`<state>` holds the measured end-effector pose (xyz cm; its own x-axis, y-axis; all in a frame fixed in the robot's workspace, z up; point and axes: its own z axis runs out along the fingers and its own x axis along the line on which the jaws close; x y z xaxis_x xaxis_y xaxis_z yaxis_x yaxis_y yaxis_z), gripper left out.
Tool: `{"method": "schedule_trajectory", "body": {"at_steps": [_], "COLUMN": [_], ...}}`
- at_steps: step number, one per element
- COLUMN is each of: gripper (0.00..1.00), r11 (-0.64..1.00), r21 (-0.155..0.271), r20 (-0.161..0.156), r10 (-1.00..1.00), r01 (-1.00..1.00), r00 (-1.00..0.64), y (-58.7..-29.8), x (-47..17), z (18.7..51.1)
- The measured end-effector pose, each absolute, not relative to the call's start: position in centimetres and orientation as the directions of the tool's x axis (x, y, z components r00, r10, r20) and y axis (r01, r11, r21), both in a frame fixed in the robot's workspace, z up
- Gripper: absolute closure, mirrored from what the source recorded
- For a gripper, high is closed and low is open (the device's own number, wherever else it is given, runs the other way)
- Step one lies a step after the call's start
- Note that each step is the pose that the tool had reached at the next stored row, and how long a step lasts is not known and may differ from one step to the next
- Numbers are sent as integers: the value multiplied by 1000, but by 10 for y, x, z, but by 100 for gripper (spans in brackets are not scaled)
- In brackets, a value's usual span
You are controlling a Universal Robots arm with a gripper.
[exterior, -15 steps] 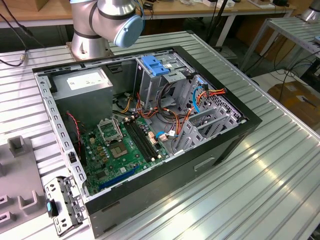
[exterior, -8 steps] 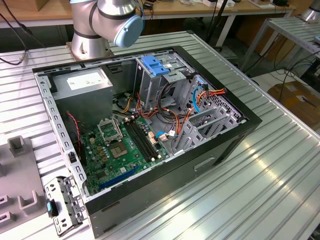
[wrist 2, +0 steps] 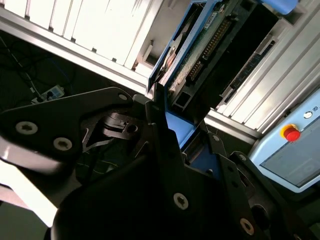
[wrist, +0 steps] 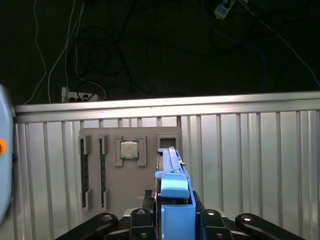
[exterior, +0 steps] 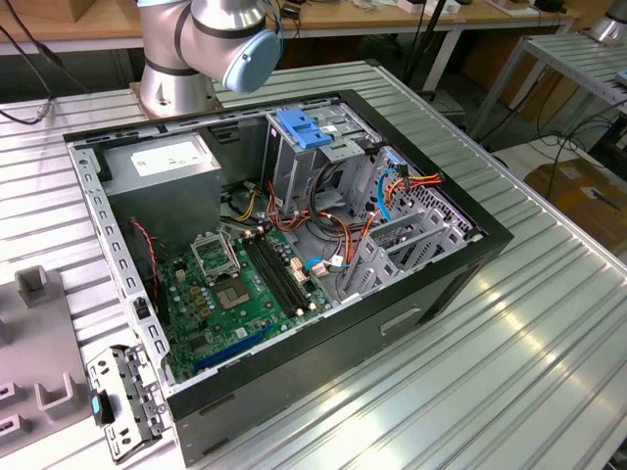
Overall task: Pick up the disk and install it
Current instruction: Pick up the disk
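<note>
The gripper (wrist: 174,215), nearest the lens in the first wrist view, is clamped on the disk (wrist: 175,192), carried edge-on with a blue rail facing the camera. Beyond lies the ribbed metal table (exterior: 549,372), bearing the opened computer case (exterior: 421,313) and a grey parts tray (wrist: 130,190). The disk hangs in line with the tray, well apart from the case. A processor chip (wrist: 129,149) sits in the tray. The drive looks stiff, dense and smooth-faced, so likely slippery. Its bare circuit board, seen in the second wrist view, looks fragile. The blue side rails appear the safest hold.
</note>
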<state>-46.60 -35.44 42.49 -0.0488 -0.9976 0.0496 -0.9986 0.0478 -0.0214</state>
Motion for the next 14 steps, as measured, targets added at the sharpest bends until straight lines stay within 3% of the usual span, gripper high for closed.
{"method": "schedule_trajectory", "body": {"at_steps": [14], "gripper": [63], "r11": [48], "r21": [-21], "r20": [50], "r10": [-998], "r01": [-999], "r00": [-49], "y": [-354], "x": [-466], "z": [434]}}
